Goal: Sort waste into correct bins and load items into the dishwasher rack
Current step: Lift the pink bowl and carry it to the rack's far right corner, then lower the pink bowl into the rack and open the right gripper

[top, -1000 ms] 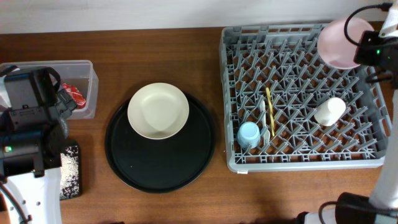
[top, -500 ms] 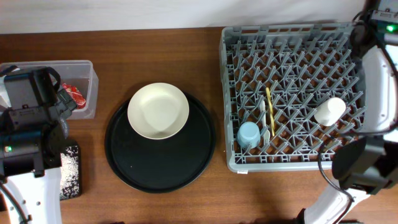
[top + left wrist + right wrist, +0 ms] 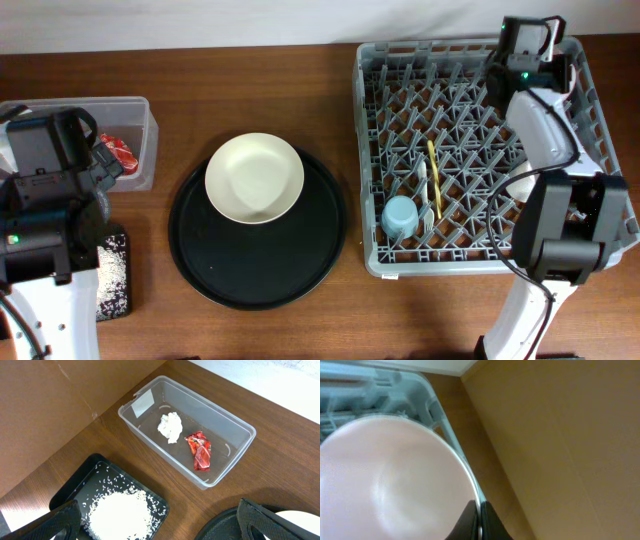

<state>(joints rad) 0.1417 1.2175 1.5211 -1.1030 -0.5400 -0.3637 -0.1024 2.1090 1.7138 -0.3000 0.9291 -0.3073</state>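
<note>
No writing, number or brand can be read in any view. In the left wrist view a white sticker (image 3: 142, 402) stands on the end wall of the clear tub (image 3: 210, 404), in the upper middle of the frame, and its face looks blank. The red wrapper (image 3: 199, 450) lying in that tub, right of centre, carries some pale print, but it is too small and too crumpled to make out.
</note>
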